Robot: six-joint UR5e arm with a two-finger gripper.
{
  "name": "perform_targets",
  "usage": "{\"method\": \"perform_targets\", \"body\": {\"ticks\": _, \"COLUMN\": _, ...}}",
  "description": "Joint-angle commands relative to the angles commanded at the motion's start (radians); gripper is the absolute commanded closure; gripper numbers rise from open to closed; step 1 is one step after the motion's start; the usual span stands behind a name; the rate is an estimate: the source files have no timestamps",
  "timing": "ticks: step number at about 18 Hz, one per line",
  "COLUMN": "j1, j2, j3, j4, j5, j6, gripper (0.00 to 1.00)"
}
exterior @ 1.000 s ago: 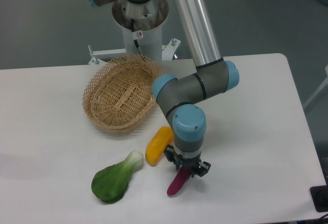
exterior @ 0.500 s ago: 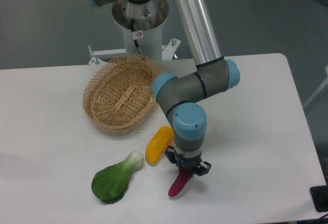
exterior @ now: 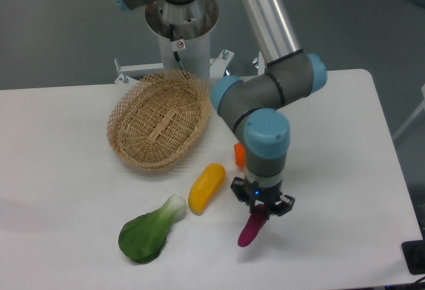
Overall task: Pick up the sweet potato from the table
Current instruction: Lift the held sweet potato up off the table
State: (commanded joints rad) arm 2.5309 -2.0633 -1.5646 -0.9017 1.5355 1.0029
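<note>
The sweet potato is clamped at its upper end by the closed end effector, hanging tilted over the white counter, right of the yellow vegetable.

A: How many vegetables are on or above the tabletop?

B: Four. One sweet potato, magenta-purple, near the front edge. One yellow oblong vegetable toward the middle. One leafy green bok choy at the front, left of the yellow one. One orange blocky vegetable, mostly hidden behind the arm.

A: Baskets?

B: One woven wicker basket, toward the back edge.

A: And the robot?

B: One arm, carrying one gripper. One tabletop under it all.

A: So the count stands at four vegetables, one basket?

B: Yes, each vegetable a single piece of its kind.
</note>
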Motion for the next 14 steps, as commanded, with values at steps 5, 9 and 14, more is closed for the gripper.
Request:
{"method": "perform_targets", "body": {"ticks": 5, "j1": 0.081, "j2": 0.058, "j3": 0.012, "j4": -0.126, "j5": 0.002, "j6": 0.158, "gripper": 0.84}}
{"method": "perform_targets", "body": {"ticks": 9, "j1": 0.157, "j2": 0.071, "j3": 0.018, "j4": -0.126, "j5": -0.005, "j6": 0.223, "gripper": 0.84}}
{"method": "perform_targets", "body": {"ticks": 14, "j1": 0.203, "j2": 0.068, "j3": 0.029, "j4": -0.126, "j5": 0.000, "j6": 0.293, "gripper": 0.81}}
